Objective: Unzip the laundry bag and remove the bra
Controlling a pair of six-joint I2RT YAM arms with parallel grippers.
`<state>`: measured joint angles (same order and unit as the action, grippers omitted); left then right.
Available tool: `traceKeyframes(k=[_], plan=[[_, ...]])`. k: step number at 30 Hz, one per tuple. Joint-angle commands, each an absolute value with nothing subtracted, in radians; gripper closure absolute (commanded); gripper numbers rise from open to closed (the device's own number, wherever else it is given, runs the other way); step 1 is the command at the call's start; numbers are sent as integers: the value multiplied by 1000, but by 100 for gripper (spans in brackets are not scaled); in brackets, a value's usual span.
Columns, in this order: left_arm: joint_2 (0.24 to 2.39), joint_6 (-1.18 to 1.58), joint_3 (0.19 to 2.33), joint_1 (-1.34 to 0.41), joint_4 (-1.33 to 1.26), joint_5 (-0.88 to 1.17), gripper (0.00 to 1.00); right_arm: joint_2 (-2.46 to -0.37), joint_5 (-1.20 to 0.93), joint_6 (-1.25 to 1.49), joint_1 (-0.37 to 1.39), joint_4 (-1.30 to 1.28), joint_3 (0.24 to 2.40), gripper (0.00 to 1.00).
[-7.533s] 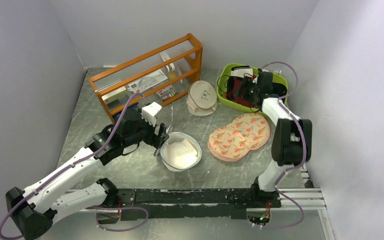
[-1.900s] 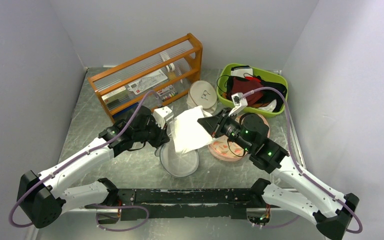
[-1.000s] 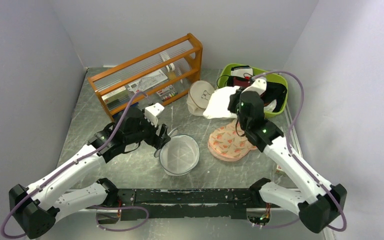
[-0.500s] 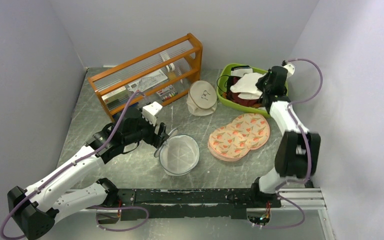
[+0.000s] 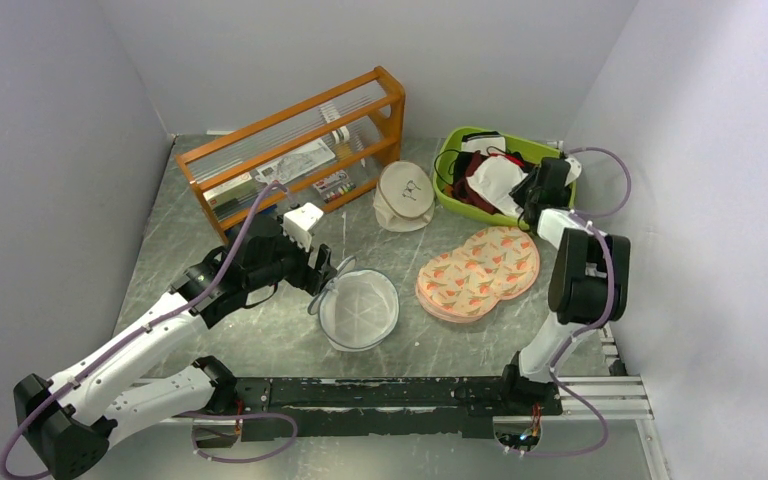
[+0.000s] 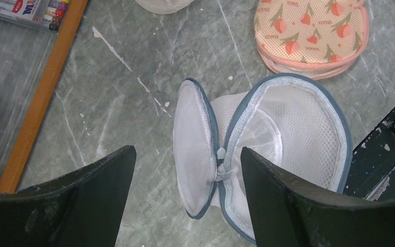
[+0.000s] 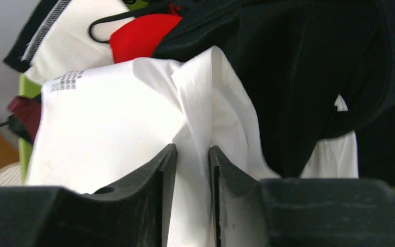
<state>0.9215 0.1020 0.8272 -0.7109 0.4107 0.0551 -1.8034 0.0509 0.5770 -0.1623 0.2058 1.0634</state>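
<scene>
The laundry bag [image 5: 360, 308] lies unzipped in the middle of the table, its lid flap [image 6: 193, 154] standing up and nothing showing inside it [image 6: 288, 128]. My left gripper [image 5: 322, 275] is open and empty, its fingers either side of the zip pull [image 6: 220, 153] without touching it. My right gripper [image 5: 528, 190] is in the green bin [image 5: 447, 200], opening over a white cloth [image 7: 113, 118]. Dark red fabric, the bra [image 5: 473, 190], lies in the bin partly under that cloth [image 5: 500, 180]; a maroon patch shows at the left of the right wrist view [image 7: 28, 110].
An orange rack [image 5: 290, 150] stands at the back left. A cream round pouch [image 5: 405, 195] sits beside the bin. A peach two-lobed pad [image 5: 480, 272] lies right of the bag. Black clothing [image 7: 298, 67] and a bright red piece [image 7: 141, 33] fill the bin.
My right gripper lifted the white cloth out of the laundry bag, carried it to the green bin and lowered it there. My left gripper stayed open by the bag's zip.
</scene>
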Motion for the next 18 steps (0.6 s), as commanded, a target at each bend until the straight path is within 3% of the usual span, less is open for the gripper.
traceKeyframes(k=[1, 6, 8, 11, 14, 18], plan=[[921, 106, 823, -710, 389, 35, 15, -1652, 43, 560, -167, 213, 1007, 62], [899, 116, 821, -710, 381, 28, 14, -1466, 27, 555, -175, 127, 952, 19], [889, 120, 817, -710, 379, 25, 13, -1367, 22, 551, -174, 114, 909, 8], [879, 127, 816, -710, 379, 21, 13, -1227, -12, 533, -172, 72, 855, 4], [866, 130, 816, -710, 383, 10, 14, -1152, -182, 514, -132, 82, 797, 3], [837, 133, 816, -709, 388, -29, 13, -1115, -292, 460, 51, 22, 789, 3]])
